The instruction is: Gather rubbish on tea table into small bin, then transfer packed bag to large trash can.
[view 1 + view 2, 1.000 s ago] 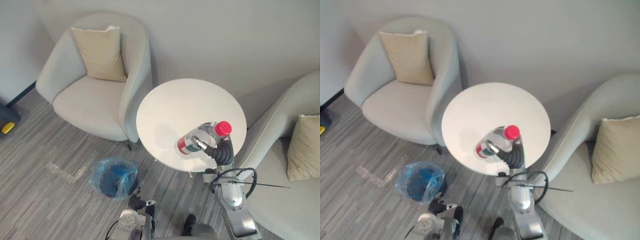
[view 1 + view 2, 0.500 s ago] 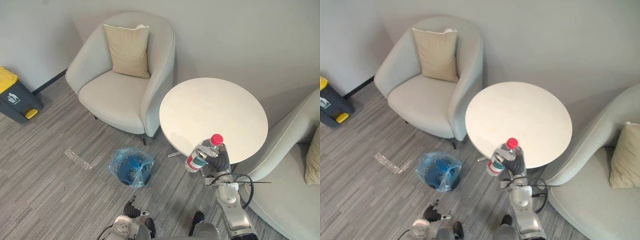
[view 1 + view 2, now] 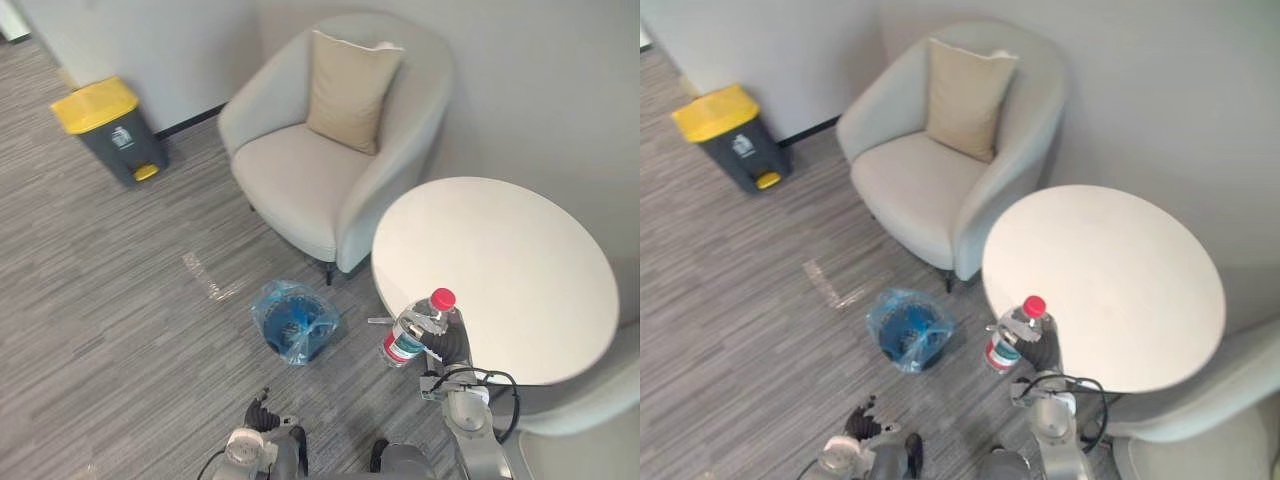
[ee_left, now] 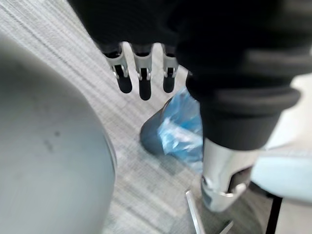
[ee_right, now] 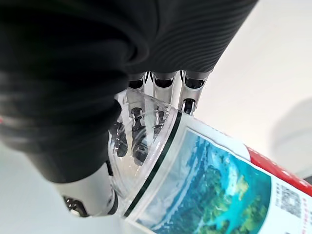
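grey armchair (image 3: 320,170) sits well past both hands. the round white tea table (image 3: 520,270) has its rim right by the right hand (image 3: 447,343), whose fingers are wrapped tight round a clear red-capped bottle (image 3: 410,335). the yellow-lidded trash can (image 3: 105,130) is far off. the blue-bagged small bin (image 4: 183,129) sits just beyond the left hand (image 4: 142,80), fingers straight, slightly apart.

Clear glossy plastic bottle (image 3: 408,333), matt white table (image 3: 500,265), seemingly cloth armchair (image 3: 300,185)
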Controlling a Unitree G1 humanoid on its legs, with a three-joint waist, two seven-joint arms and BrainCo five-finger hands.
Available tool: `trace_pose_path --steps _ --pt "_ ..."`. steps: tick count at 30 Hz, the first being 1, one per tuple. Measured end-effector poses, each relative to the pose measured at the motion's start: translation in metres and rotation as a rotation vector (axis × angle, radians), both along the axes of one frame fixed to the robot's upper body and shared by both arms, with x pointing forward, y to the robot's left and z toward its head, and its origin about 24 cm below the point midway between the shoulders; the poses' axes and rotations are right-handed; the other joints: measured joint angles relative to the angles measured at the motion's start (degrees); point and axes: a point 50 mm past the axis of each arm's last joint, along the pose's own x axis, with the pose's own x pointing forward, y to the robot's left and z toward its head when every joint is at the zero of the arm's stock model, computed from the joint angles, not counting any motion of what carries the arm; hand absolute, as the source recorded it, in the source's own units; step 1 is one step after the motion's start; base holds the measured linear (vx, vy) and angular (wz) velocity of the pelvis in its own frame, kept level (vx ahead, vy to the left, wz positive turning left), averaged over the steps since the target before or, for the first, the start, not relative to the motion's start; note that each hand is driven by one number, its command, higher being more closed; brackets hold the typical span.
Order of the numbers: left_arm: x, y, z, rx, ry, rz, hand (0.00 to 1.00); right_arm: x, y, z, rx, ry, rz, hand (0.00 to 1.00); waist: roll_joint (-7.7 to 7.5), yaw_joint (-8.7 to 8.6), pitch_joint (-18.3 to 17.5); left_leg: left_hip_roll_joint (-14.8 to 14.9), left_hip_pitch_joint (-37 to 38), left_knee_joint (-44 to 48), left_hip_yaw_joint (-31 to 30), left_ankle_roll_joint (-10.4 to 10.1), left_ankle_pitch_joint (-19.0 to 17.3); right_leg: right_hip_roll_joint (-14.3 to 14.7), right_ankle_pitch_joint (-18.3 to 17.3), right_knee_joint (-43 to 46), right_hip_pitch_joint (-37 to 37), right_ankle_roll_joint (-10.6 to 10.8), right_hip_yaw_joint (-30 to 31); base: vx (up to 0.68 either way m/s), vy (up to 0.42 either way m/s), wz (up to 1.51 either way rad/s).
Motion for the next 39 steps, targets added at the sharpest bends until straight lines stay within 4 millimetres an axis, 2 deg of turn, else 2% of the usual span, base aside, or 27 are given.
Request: trace_pose_path --steps 2,5,10,12,13,15,16,17,18,20,21,22,23,24,27,32,35,39 --pt "0.002 0.001 0.001 0.003 -0.005 -0.001 0.0 0.005 -0.002 0.003 -0.002 -0.013 -0.005 1.0 -0.52 0.15 0.34 -0.85 1.11 -4.68 0.62 0.04 0.03 -0.45 0.65 -1.57 0.12 -0.05 -1.45 0.05 0.024 0.44" --pt "0.001 0.003 0.0 0.011 0.004 -0.005 0.0 0.007 -0.014 -0.003 -0.013 0.009 -0.059 1.0 -0.78 0.2 0.47 -2.58 4.61 -13.72 0.74 1.28 0.94 -0.71 1.48 -2.86 0.35 0.53 -3.28 0.03 0.025 0.46" --pt "-0.004 0.009 -0.003 0.04 0.031 -0.026 0.0 0.01 -0.011 -0.017 -0.02 0.074 -0.048 1.0 -0.86 0.51 0.46 -3.32 9.86 -22.68 2.05 1.63 3.31 -0.77 3.27 -1.0 -0.51 1.07 0.34 0.01 0.037 -0.13" --pt "-0.005 0.008 -0.004 0.042 0.038 -0.036 0.0 0.01 -0.006 -0.018 -0.02 0.077 -0.024 1.0 -0.8 0.54 0.47 -3.34 11.59 -25.44 3.15 2.06 2.99 -1.35 2.63 6.21 -4.73 1.79 2.55 -0.03 0.064 -0.54" --pt "-0.005 0.009 -0.004 0.049 0.041 -0.05 0.0 0.01 -0.005 -0.019 -0.02 0.083 -0.02 1.0 -1.0 0.47 0.64 -3.63 12.36 -27.23 3.99 2.38 2.68 -2.33 2.23 14.08 -8.67 2.23 4.08 -0.07 0.092 -0.4" --pt "-0.007 0.014 -0.005 0.064 0.049 -0.055 0.0 0.006 -0.003 -0.023 -0.022 0.103 -0.012 1.0 -2.29 -0.2 1.01 -5.12 15.48 -28.76 3.76 2.83 2.98 -4.48 2.19 25.7 -13.44 1.5 6.6 -0.01 0.088 -0.08" --pt "-0.007 0.016 -0.005 0.071 0.053 -0.054 0.0 0.004 -0.003 -0.025 -0.023 0.112 -0.01 1.0 -2.56 -0.23 0.92 -5.43 16.1 -28.86 3.55 2.89 2.75 -4.47 1.1 28.18 -14.79 0.51 8.06 0.09 0.036 0.19" --pt "-0.01 0.018 -0.006 0.077 0.064 -0.051 0.0 0.003 0.0 -0.026 -0.025 0.12 0.002 1.0 -2.59 -0.54 0.75 -5.48 16.66 -28.77 2.55 3.18 2.25 -3.28 -1.86 28.78 -16.05 0.24 10.24 0.07 -0.003 0.29" --pt "-0.01 0.02 -0.007 0.081 0.068 -0.048 0.0 0.003 0.002 -0.026 -0.024 0.119 0.013 1.0 -2.62 -1.0 0.79 -5.25 16.82 -28.76 1.83 3.73 2.57 -2.38 -2.98 27.72 -16.49 0.46 11.14 0.1 -0.038 0.51" --pt "-0.011 0.021 -0.007 0.081 0.072 -0.038 0.0 0.003 0.004 -0.03 -0.023 0.135 0.028 1.0 -2.32 -1.4 0.87 -4.4 17.05 -28.42 -0.34 3.51 2.76 0.2 -3.45 21.43 -17.04 0.56 13.39 0.11 -0.07 0.64" --pt "-0.012 0.025 -0.007 0.087 0.076 -0.033 0.0 0.002 0.003 -0.034 -0.024 0.155 0.031 1.0 -2.67 -1.4 0.55 -4.35 16.45 -27.38 -1.71 2.29 2.86 1.2 -0.57 13.13 -16.08 0.61 14.87 0.13 -0.101 0.71" --pt "-0.012 0.027 -0.007 0.09 0.073 -0.033 0.0 0.002 0.004 -0.034 -0.022 0.157 0.033 1.0 -3.8 -1.28 0.05 -5.33 15.69 -26.37 -2.81 1.79 2.36 0.55 3.89 8.34 -15.79 0.11 15.47 0.17 -0.172 0.79" --pt "-0.008 0.027 -0.006 0.09 0.064 -0.022 0.0 0.004 0.004 -0.034 -0.028 0.154 0.041 1.0 -4.68 -1.01 0.06 -5.82 15.47 -25.05 -4.11 1.05 1.41 -0.29 5.7 7.41 -15.68 0.39 15.49 0.19 -0.177 0.55" --pt "-0.011 0.023 -0.008 0.07 0.075 0.0 0.0 0.006 0.004 -0.033 -0.042 0.155 0.055 1.0 -2.81 -0.63 -0.42 -4.47 14.22 -23.8 -4.86 0.39 0.65 0.62 5.9 5.7 -14.98 0.22 14.34 0.17 -0.156 0.37" --pt "-0.013 0.017 -0.009 0.054 0.078 0.011 0.0 0.009 0.001 -0.031 -0.059 0.147 0.064 1.0 -0.29 -0.2 -0.9 -2.12 13.3 -23.76 -6.86 -0.88 -0.16 2.69 6.51 1.92 -13.12 -0.66 11.61 0.16 -0.128 0.29" --pt "-0.012 0.018 -0.008 0.063 0.073 0.02 0.0 0.01 0.002 -0.029 -0.062 0.142 0.079 1.0 -0.34 0.47 -0.99 0.03 13.8 -24.13 -10.01 -2.15 -0.92 4.54 6.73 -2.46 -8.77 -1.0 7.61 0.13 -0.078 0.34" --pt "-0.012 0.017 -0.008 0.06 0.073 0.026 0.0 0.012 0.002 -0.028 -0.065 0.137 0.086 1.0 -0.34 1.14 -0.99 -0.07 15.08 -24.37 -10.46 -2.16 -0.92 4.42 6.73 -3.25 -7.04 -1.01 7.01 0.12 0.023 0.16" --pt "-0.013 0.02 -0.009 0.058 0.075 0.04 0.0 0.018 0.014 -0.024 -0.072 0.116 0.148 1.0 -0.59 1.37 -0.7 -0.79 14.33 -23.31 -11.03 -2.15 -0.92 3.68 6.72 -2.81 -6.77 -0.99 6.62 0.03 0.049 0.08"
